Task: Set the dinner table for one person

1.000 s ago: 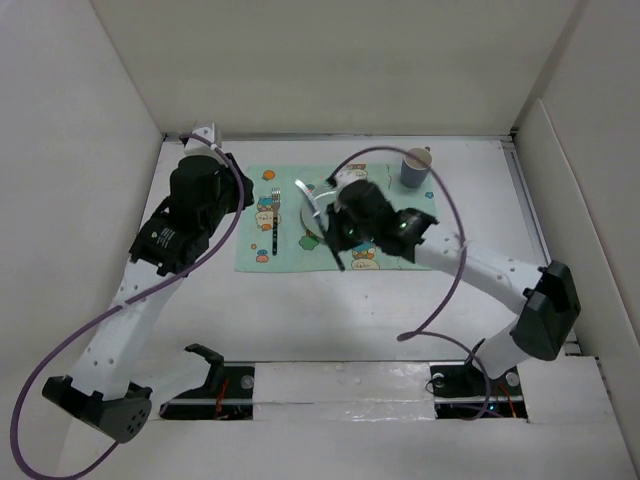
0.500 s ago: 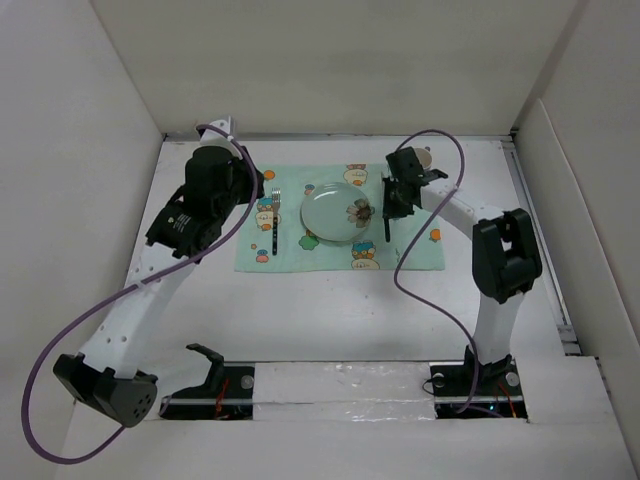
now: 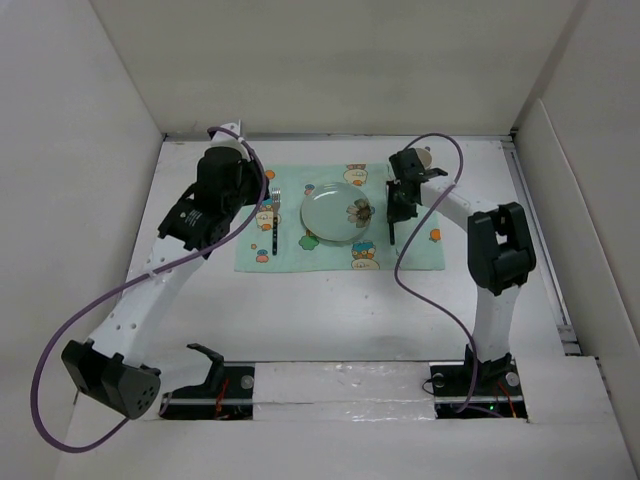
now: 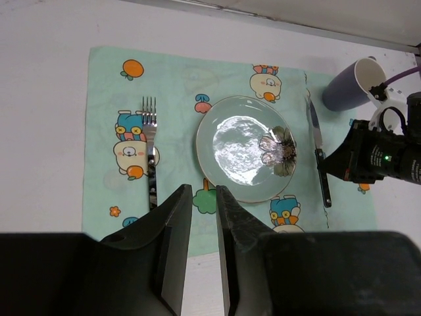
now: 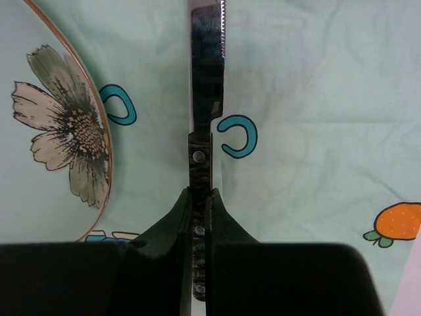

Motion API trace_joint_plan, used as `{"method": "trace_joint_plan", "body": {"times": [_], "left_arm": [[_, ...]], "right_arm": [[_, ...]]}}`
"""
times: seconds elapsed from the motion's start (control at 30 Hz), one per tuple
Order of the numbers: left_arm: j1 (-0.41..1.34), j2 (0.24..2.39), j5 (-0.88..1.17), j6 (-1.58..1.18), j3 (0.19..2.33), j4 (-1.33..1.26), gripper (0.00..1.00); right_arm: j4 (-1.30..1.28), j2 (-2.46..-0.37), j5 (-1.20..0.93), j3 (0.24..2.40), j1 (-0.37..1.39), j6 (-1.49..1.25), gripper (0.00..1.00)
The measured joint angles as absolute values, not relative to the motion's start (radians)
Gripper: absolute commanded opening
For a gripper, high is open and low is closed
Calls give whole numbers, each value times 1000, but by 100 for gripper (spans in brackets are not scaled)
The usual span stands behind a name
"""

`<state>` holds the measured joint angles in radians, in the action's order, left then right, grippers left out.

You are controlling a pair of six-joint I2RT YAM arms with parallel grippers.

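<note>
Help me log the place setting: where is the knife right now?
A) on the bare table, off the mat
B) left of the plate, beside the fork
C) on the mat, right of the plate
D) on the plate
C: the knife lies on the mat right of the plate, opposite the fork, with the right gripper closed on its handle.
</note>
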<state>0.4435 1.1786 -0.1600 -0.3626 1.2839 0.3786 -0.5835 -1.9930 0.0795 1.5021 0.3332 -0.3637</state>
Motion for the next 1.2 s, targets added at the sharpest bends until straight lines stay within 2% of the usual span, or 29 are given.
{"method": "trace_joint_plan", "body": {"times": [0.13, 0.27, 0.4, 0.53, 0.57, 0.63, 0.77, 0.9, 0.93, 0.97, 1.03, 1.07, 1.1, 1.2], "left_arm": [[443, 1188, -156, -363, 1284, 369, 20], [443, 1200, -152, -363, 1284, 362, 23], [443, 1204, -150, -363, 1284, 362, 26], [443, 1203, -148, -363, 1284, 359, 29], [443, 1203, -147, -363, 1284, 358, 33], [443, 1203, -146, -361, 1284, 355, 34], [443, 1204, -147, -356, 1284, 356, 35], [443, 1209, -147, -349, 1290, 358, 37], [443, 1213, -147, -348, 1295, 361, 37], [443, 1217, -147, -348, 1303, 364, 38], [443, 1222, -146, -348, 1325, 371, 40], [443, 1226, -143, -348, 1343, 374, 40], [443, 1228, -141, -349, 1364, 377, 41], [443, 1235, -134, -355, 1457, 397, 44]], "right_arm": [[-589, -2006, 80, 1494, 333, -366, 1], [-595, -2009, 81, 1494, 333, -366, 9], [-601, -2009, 91, 1494, 333, -369, 23], [-603, -2009, 94, 1494, 333, -371, 28], [-603, -2009, 94, 1494, 333, -372, 33], [-603, -2009, 94, 1494, 333, -373, 35], [-615, -1993, 80, 1494, 333, -376, 48], [-657, -1922, 70, 1496, 333, -380, 50], [-669, -1895, 71, 1498, 334, -381, 50], [-683, -1863, 71, 1499, 335, -381, 45], [-717, -1791, 71, 1518, 336, -380, 24], [-722, -1747, 70, 1531, 336, -380, 5], [-724, -1696, 68, 1545, 336, -380, 0], [-674, -1494, 63, 1563, 336, -394, 0]]}}
